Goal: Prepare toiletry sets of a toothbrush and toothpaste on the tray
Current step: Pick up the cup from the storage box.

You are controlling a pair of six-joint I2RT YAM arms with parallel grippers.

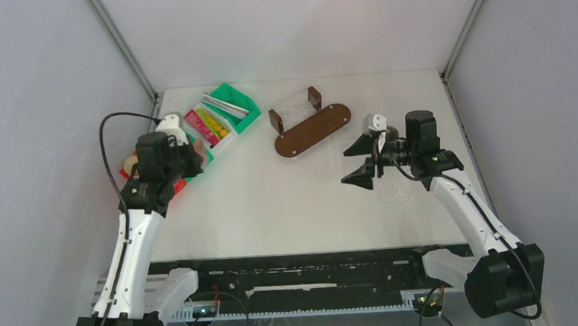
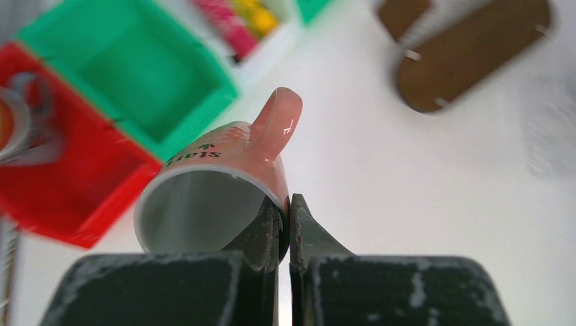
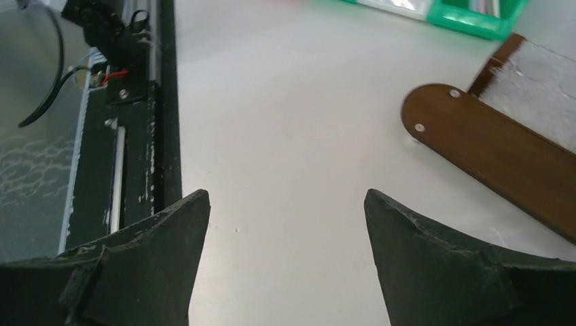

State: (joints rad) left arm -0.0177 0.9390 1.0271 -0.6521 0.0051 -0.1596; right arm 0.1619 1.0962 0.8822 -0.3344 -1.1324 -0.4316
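My left gripper point(image 2: 289, 204) is shut on the rim wall of a pink mug point(image 2: 238, 156), one finger inside and one outside. The mug hangs tilted with its handle pointing away, just right of the green bin point(image 2: 136, 75). From above, the left gripper point(image 1: 192, 160) sits beside the bins at the left. The brown oval tray point(image 1: 314, 129) lies at centre back and is empty, with a clear holder point(image 1: 296, 106) behind it. White toothbrushes lie in a green bin point(image 1: 231, 106). Pink and yellow toothpaste tubes point(image 1: 211, 127) fill a white bin. My right gripper point(image 3: 285, 204) stands open above bare table, near the tray point(image 3: 489, 149).
A red bin point(image 2: 61, 176) holding another cup point(image 2: 17, 129) sits left of the green bin. A clear textured item point(image 1: 392, 191) rests on the table under the right arm. The black base rail point(image 1: 299, 274) runs along the near edge. Grey walls enclose the table.
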